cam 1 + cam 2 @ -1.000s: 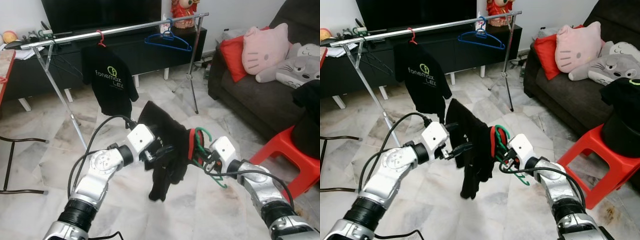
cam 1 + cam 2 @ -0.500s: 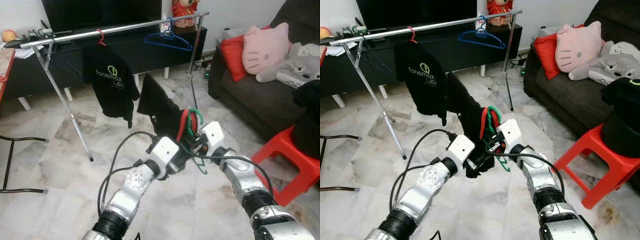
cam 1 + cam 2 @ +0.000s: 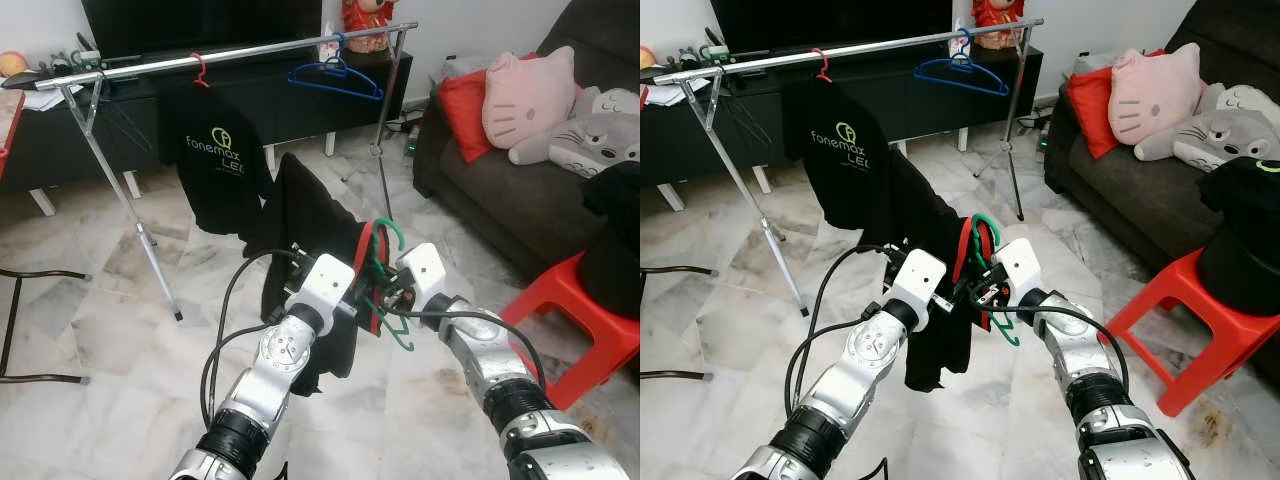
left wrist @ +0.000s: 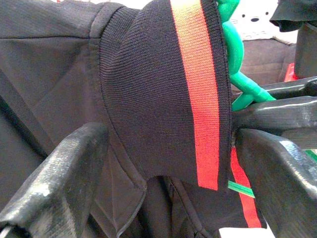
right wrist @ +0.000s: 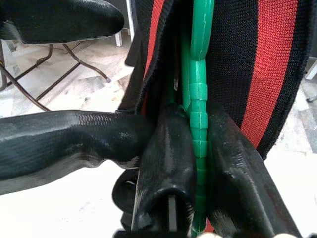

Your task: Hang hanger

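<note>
Two hands meet mid-air before the silver clothes rail (image 3: 230,58). The right hand (image 5: 198,163) is clamped on the green plastic hanger (image 5: 198,89) carrying a black garment with a red-striped collar (image 4: 163,94); the left hand (image 4: 168,163) spreads wide around that collar.

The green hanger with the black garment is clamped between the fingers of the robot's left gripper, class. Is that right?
Not quite. The green hanger is clamped by the right gripper, as the right wrist view shows, its fingers shut on the hanger's stem. The left gripper only straddles the black garment's red-striped collar with its fingers apart.
</note>
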### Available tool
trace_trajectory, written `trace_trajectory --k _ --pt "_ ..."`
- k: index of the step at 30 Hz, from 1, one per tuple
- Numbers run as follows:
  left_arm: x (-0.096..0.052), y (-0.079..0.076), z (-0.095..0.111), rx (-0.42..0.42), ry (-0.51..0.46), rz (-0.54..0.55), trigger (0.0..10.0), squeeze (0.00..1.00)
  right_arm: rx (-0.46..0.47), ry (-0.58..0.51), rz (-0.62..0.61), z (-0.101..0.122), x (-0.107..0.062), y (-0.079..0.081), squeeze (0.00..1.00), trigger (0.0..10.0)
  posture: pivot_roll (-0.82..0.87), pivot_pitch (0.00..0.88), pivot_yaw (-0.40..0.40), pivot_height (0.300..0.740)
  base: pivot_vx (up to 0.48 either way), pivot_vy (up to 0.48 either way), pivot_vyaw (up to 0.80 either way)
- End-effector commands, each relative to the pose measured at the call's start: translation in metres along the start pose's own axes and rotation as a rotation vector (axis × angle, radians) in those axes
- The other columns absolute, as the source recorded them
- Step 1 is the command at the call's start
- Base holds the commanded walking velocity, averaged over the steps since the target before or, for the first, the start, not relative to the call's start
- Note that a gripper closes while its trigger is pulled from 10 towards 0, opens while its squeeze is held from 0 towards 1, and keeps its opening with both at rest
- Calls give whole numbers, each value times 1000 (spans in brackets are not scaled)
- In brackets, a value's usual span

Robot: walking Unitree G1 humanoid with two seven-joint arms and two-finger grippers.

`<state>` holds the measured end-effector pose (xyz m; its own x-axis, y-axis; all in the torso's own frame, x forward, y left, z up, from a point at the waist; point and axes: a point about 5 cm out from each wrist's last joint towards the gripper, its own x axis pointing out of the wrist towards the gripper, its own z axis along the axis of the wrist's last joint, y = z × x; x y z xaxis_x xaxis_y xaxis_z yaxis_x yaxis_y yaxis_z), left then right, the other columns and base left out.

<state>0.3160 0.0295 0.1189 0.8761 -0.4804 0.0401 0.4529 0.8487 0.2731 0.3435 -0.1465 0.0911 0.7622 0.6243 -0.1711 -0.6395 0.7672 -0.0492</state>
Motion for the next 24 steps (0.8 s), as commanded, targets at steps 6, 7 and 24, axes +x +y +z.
trace_trajectory --k 6,7,24 --pt "8 -10 10 4 -31 -13 10000 0 -17 -40 66 12 6 6 0 0 -65 0 -78 740 0 0 0" --pt "8 -9 7 23 -16 -6 10000 0 -17 -38 74 12 7 7 0 0 -65 0 -78 740 0 0 0" --pt "9 2 8 20 -20 42 10000 0 -83 50 171 -1 -5 8 0 0 -67 0 -81 740 0 0 0"
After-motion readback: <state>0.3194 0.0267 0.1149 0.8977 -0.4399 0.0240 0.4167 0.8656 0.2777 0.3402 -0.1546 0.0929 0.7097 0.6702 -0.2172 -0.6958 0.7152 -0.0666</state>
